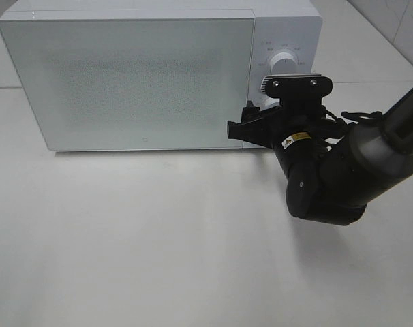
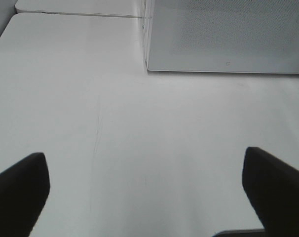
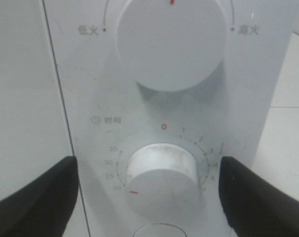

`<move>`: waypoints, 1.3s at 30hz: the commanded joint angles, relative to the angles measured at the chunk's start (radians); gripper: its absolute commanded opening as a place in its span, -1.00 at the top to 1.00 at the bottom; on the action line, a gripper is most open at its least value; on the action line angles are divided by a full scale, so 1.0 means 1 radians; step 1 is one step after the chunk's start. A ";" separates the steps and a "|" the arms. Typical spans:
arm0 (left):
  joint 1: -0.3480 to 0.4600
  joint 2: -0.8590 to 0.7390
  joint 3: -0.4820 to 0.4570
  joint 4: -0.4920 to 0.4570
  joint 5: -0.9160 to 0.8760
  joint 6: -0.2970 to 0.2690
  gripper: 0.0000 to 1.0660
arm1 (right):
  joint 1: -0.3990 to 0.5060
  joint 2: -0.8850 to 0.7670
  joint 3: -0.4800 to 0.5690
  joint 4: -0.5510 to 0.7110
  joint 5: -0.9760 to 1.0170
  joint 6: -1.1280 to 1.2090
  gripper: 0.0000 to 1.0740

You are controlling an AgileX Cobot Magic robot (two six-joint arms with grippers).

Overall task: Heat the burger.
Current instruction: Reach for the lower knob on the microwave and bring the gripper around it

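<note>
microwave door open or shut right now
Shut: the microwave door lies flush with the control panel in the high view, no gap along its edge. What is inside cannot be seen.

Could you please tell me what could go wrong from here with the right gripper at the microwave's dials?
The right gripper stands open around the timer dial without gripping; closing off-centre, it might slip on the smooth knob.
The dial's red mark sits near 20, possibly too long a heat.
The power dial lies close by and could get nudged.
</note>
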 commanded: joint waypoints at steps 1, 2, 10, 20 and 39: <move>0.004 -0.023 0.003 -0.006 -0.012 0.001 -0.84 | -0.007 0.003 -0.009 0.008 -0.085 0.007 -0.40; 0.004 -0.023 0.003 -0.006 -0.012 0.001 -0.84 | -0.007 0.004 -0.009 0.009 -0.087 0.007 -0.40; 0.004 -0.023 0.003 -0.006 -0.012 0.001 -0.84 | -0.007 0.007 -0.020 0.007 -0.105 0.006 -0.39; 0.004 -0.023 0.003 -0.006 -0.012 0.001 -0.84 | -0.007 0.007 -0.020 0.007 -0.107 0.003 -0.13; 0.004 -0.023 0.003 -0.006 -0.012 0.001 -0.84 | -0.007 0.007 -0.020 -0.022 -0.115 -0.030 1.00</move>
